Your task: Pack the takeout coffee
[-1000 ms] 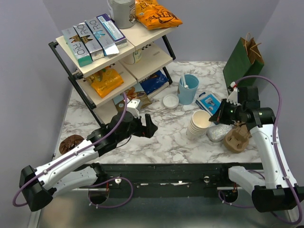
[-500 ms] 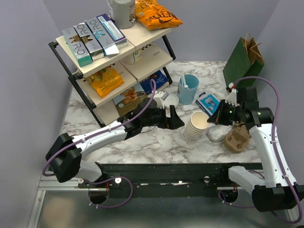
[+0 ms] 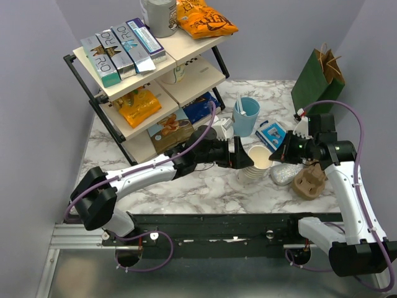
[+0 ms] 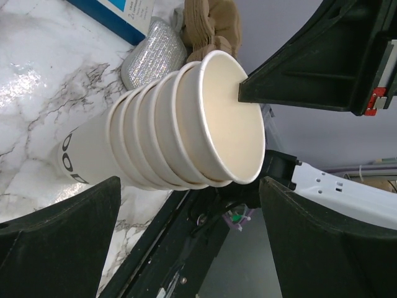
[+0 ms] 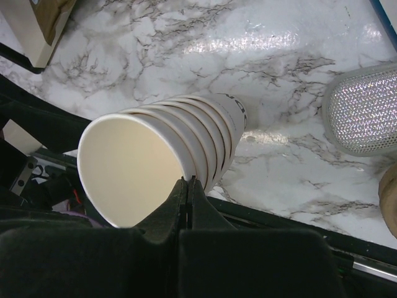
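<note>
**Robot body.** Left arm [image 3: 146, 176] and right arm [image 3: 350, 192] were built of white tubular links joined by black joint housings. A purple cable [image 3: 363, 139] looped along each arm. The left tool [image 3: 243, 155] and right tool [image 5: 188, 186] were matt black with broad wedge-shaped fingers [image 4: 62, 248]. A small red-and-white tab [image 4: 375, 99] sat on the right tool's body.
</note>
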`<state>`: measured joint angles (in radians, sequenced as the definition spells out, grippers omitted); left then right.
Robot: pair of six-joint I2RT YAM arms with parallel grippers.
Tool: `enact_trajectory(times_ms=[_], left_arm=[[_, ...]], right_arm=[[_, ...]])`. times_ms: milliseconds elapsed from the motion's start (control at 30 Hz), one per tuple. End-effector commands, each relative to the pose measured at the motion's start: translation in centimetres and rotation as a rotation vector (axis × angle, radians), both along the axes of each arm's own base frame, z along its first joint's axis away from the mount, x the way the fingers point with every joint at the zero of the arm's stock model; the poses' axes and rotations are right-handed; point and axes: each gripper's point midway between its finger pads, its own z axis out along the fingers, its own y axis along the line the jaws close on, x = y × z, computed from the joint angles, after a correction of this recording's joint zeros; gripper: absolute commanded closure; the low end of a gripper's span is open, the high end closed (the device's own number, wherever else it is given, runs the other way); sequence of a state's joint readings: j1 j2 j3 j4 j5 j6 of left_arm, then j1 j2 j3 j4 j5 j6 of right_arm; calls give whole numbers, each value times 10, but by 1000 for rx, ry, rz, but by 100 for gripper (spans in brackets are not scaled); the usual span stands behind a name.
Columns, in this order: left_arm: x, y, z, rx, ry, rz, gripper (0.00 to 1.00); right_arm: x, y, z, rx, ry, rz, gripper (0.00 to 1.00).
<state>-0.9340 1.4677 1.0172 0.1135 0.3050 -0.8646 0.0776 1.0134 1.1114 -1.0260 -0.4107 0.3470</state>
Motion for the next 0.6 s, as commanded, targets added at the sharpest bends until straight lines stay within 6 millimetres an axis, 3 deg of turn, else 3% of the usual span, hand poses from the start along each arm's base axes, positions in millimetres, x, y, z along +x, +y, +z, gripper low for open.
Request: enact_trajectory(times_ms=[0, 67, 233, 367, 567], left_arm=[[0, -4, -9, 63, 7, 12, 1], [-5, -3, -13, 50, 21, 2, 1], [-17, 1, 8, -49, -17, -36, 1], [-22, 9, 15, -73, -18, -26, 1], [-5, 14, 9, -14, -10, 72, 1]], right_arm=[[2, 10, 13, 53, -52, 39, 99], [2, 8, 13, 41, -50, 26, 99], [5, -3, 7, -14, -38, -22, 99], [5, 1, 6, 1, -33, -7, 99], [2, 6, 8, 30, -37, 21, 99]])
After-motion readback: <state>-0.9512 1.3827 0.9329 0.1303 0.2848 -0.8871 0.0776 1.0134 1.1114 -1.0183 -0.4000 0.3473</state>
